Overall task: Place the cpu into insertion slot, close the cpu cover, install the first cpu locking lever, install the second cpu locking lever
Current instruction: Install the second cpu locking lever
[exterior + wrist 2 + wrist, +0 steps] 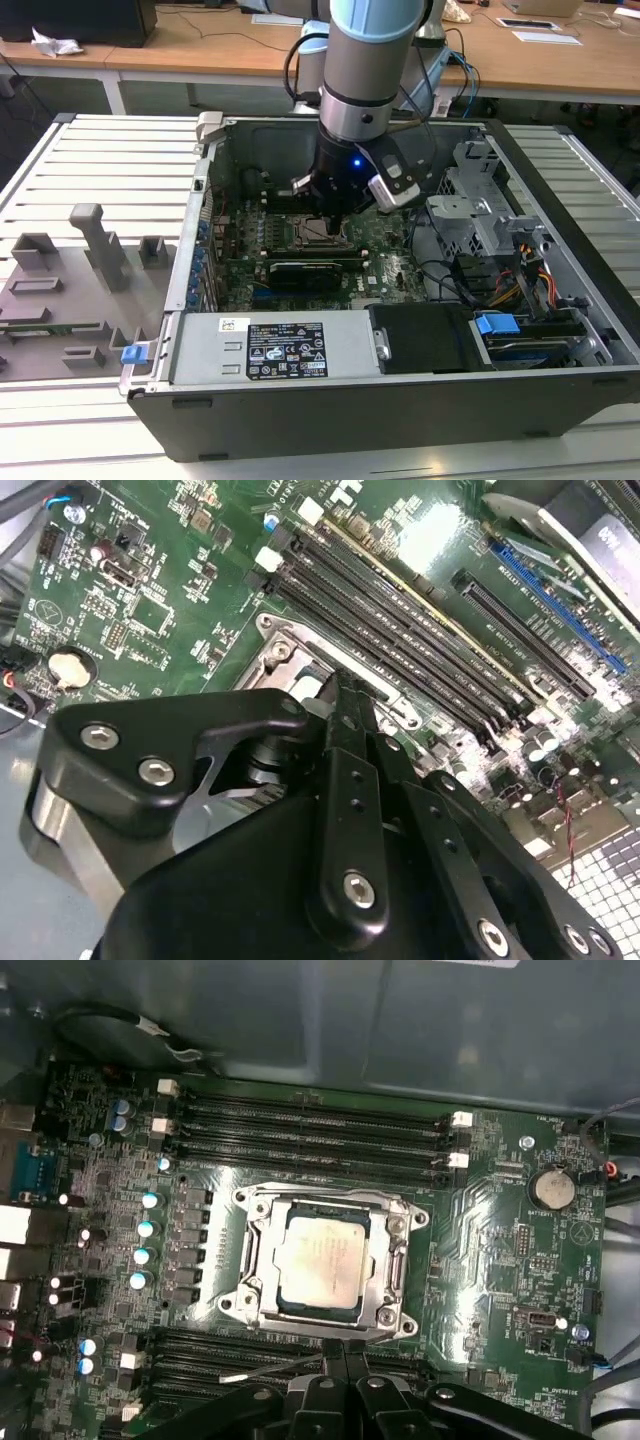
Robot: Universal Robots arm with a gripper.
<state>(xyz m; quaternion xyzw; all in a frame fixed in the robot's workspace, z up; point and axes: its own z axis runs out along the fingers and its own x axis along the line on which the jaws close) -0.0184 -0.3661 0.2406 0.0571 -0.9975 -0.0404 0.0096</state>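
First wrist view: cpu sits in insertion slot, cpu cover down; fingers clenched together, empty.

arm upright, claw pointing down, fingers together

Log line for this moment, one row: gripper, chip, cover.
gripper: fingers together at socket edge | silvery-tan square cpu: seated in black-rimmed insertion slot | thin silver metal cpu cover: down over chip

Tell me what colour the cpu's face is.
Silvery-tan metal, clearest in the first wrist view, where the cpu sits inside the silver cpu cover.
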